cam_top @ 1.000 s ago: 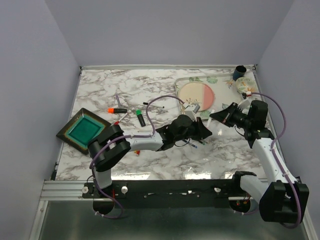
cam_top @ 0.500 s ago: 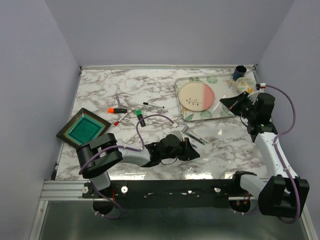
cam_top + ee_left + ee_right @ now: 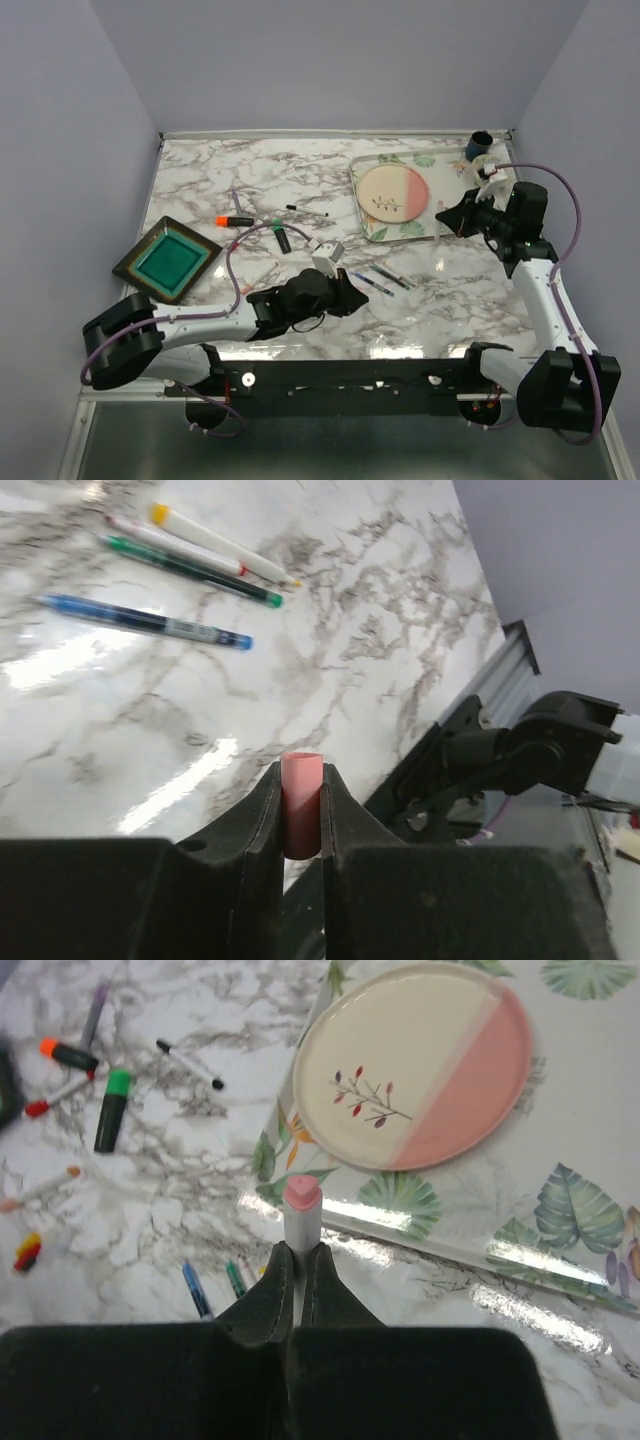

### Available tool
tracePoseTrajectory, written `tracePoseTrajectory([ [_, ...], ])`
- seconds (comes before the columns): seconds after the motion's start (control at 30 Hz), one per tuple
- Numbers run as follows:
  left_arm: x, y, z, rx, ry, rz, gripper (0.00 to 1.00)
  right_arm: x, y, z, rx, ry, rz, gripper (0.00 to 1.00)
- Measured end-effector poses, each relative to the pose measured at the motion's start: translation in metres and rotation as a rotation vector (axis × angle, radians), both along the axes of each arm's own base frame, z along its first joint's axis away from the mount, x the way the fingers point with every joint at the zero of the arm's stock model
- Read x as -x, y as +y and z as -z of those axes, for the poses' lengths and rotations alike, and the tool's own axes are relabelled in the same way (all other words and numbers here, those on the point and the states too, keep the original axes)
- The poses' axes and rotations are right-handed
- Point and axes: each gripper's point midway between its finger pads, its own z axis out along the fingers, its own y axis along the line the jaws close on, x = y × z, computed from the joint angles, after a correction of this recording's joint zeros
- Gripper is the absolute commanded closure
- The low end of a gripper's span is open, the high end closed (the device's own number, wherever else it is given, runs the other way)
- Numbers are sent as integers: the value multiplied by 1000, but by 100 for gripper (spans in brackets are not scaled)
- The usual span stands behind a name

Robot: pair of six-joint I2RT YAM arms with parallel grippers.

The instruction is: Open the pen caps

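A pink pen cap (image 3: 301, 800) stands upright between the fingers of my left gripper (image 3: 300, 782), which is shut on it. That gripper (image 3: 345, 297) hangs low over the table's near middle. My right gripper (image 3: 300, 1258) is shut on a white pen (image 3: 302, 1205) with a pink end; it (image 3: 443, 214) hovers at the tray's near edge. A blue pen (image 3: 140, 620), a green pen (image 3: 190, 570) and a white pen (image 3: 215, 545) lie together on the marble. A green cap (image 3: 118, 1082), an orange cap (image 3: 47, 1047) and a red cap (image 3: 35, 1108) sit on markers further left.
A floral tray (image 3: 440, 160) at the back right carries a pink and cream plate (image 3: 393, 190). A dark cup (image 3: 479, 145) stands at the tray's far corner. A green square dish (image 3: 166, 259) lies at the left. A thin black pen (image 3: 307, 211) lies mid-table.
A second ago both grippers met over the table's middle. The left one has drawn back toward the near edge, and the right one has swung right to the tray.
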Motion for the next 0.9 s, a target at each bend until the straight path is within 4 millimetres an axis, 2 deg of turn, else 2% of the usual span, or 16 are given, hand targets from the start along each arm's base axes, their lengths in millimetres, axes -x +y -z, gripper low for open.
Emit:
tracePoseTrajectory([
  [0.17, -12, 47, 6, -118, -50, -125, 100, 7, 6, 19, 166, 24, -219, 99],
  [0.27, -17, 80, 13, -200, -61, -206, 100, 13, 8, 44, 230, 82, -296, 97],
  [0.4, -21, 111, 24, -281, -60, -282, 100, 26, 20, 79, 312, 174, -401, 95],
  [0.47, -20, 127, 37, -339, -46, -310, 99, 30, 26, 93, 352, 210, -442, 94],
  [0.6, -16, 146, 59, -440, -19, -327, 96, 39, 42, 120, 430, 289, -535, 94],
  [0.73, -16, 154, 71, -500, -6, -335, 90, 45, 51, 141, 486, 350, -596, 91],
  [0.9, -17, 160, 86, -584, 11, -338, 80, 54, 55, 158, 529, 404, -641, 77],
])
